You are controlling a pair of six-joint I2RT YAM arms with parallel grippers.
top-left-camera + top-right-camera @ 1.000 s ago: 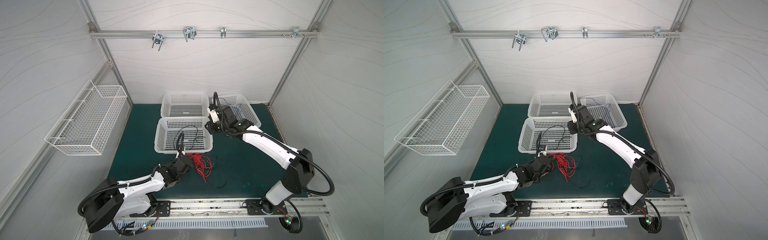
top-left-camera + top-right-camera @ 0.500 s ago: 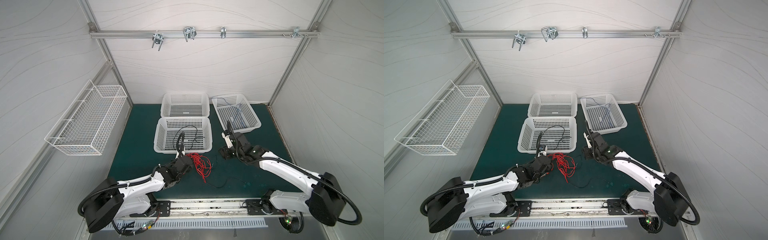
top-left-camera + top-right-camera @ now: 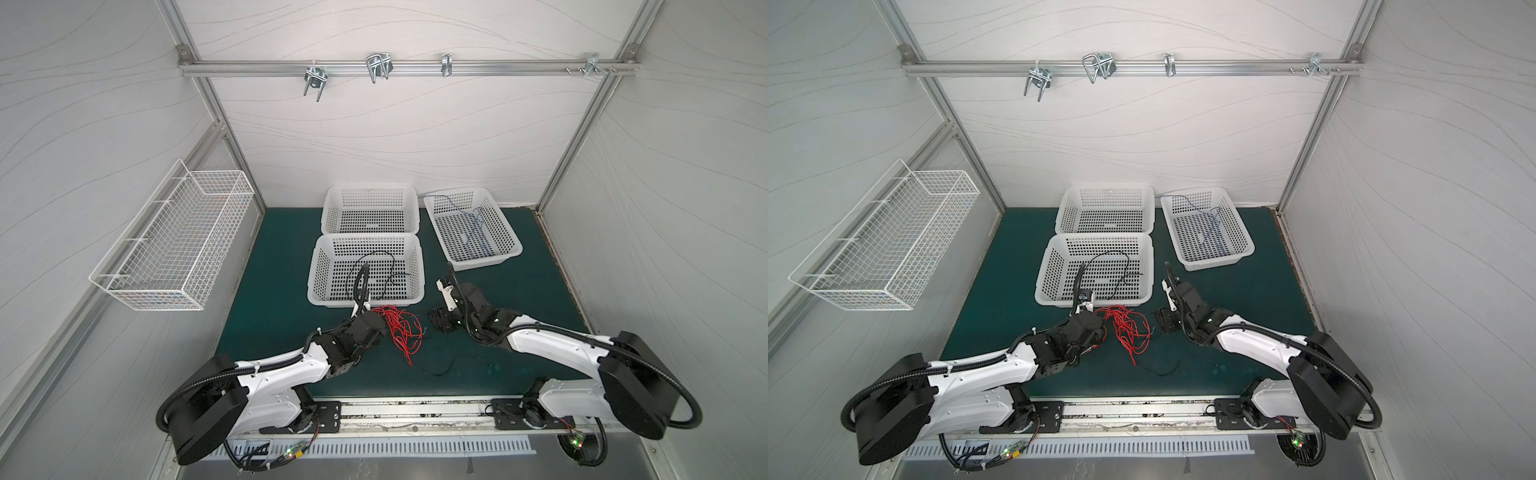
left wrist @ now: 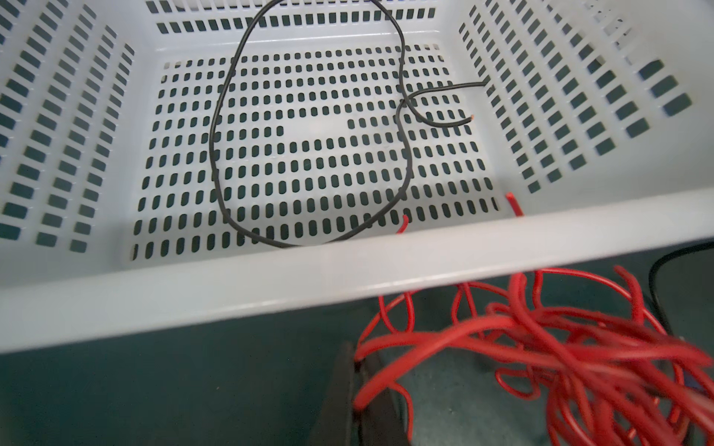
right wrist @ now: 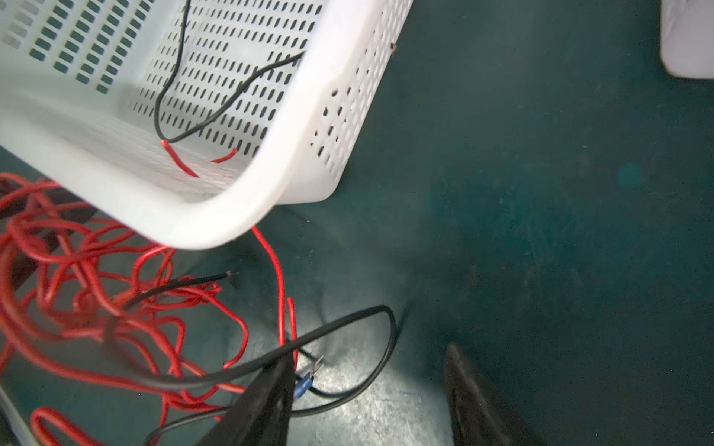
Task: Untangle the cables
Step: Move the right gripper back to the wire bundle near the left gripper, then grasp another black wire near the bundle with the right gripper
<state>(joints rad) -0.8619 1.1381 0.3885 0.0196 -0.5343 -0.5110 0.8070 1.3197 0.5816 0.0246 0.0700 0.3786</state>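
The right gripper (image 5: pixel 371 355) has swung back from the near basket's right edge; the far basket (image 3: pixel 510 232) sits beyond and to the right of the near basket (image 3: pixel 314 270) and holds the blue cables (image 3: pixel 478 232). The right gripper now hangs low in front of the near basket, jaws spread and empty, just right of the red cables (image 3: pixel 401 332). The left gripper (image 4: pixel 359 367) stays pinched on a red strand at the tangle's left edge. A black cable (image 5: pixel 340 323) runs past the right gripper. The blue cables look sorted, and this black one seems the likely next pick.
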